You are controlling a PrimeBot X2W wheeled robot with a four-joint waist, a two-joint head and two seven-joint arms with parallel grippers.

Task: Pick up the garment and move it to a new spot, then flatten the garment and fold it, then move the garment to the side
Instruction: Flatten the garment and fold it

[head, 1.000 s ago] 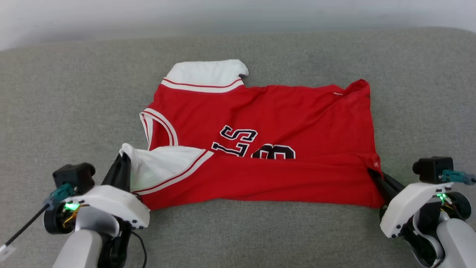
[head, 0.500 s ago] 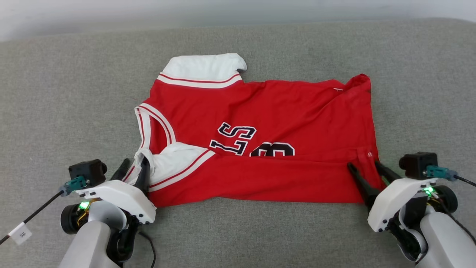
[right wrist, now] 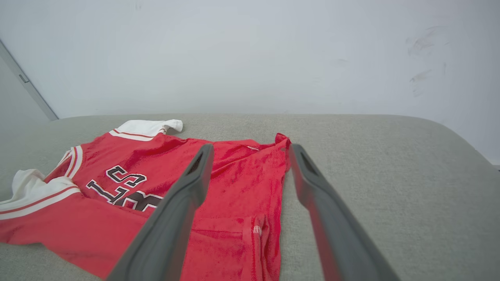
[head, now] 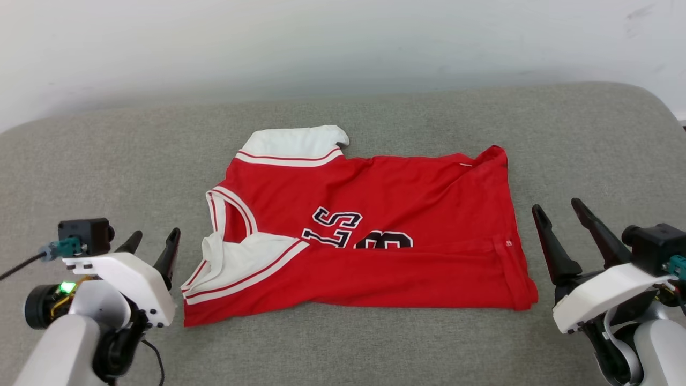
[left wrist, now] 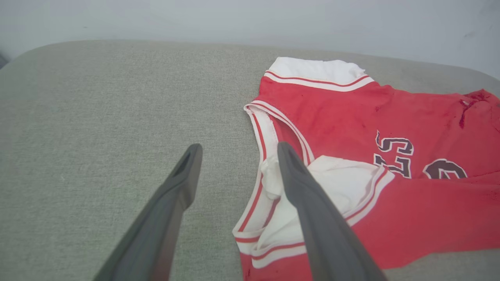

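Head view: left end effector (head: 155, 236) spread, empty, just left of the white sleeve (head: 241, 262), not touching. Garment (head: 375, 214) lies mid grey cushion (head: 375, 343), collar to the left, near long edge folded up over the lower half of the chest lettering (head: 335, 219). Right end effector (head: 556, 206) spread, empty, just right of the hem (head: 514, 257). Fold looks half done; next fold probably needs both to pinch all layers at matching edges, move evenly, and first smooth the creases (head: 471, 171) at the far right corner
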